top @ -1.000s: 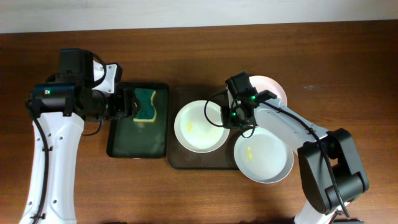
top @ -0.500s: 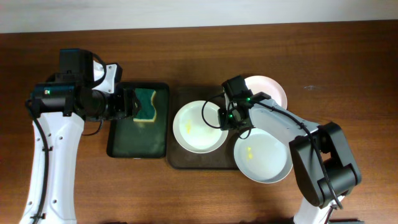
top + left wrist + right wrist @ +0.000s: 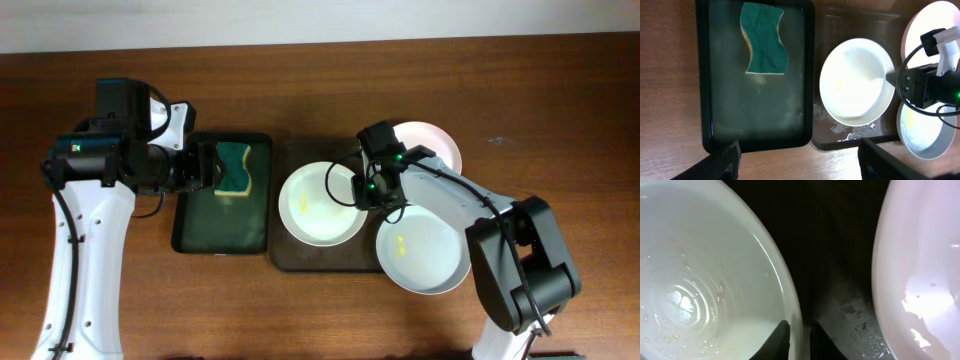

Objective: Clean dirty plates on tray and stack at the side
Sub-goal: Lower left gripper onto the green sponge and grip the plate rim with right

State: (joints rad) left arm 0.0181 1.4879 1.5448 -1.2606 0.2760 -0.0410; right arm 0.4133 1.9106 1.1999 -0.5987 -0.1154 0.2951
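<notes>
The plate (image 3: 315, 205), on the tray (image 3: 320, 257), is straddled at its rim by the right gripper (image 3: 801, 340), one finger inside, one outside, probably to steady it for wiping; the left gripper (image 3: 207, 167) is held apart, empty, with the sponge (image 3: 764, 40) just below it

The right claw (image 3: 801, 341) shows only its fingertips (image 3: 779, 339), cut off by the bottom edge; whether they pinch the rim between them cannot be told. The plate at the tips (image 3: 705, 270) and the second plate (image 3: 920, 270), beside the claw's outer tip, both run off frame.
</notes>
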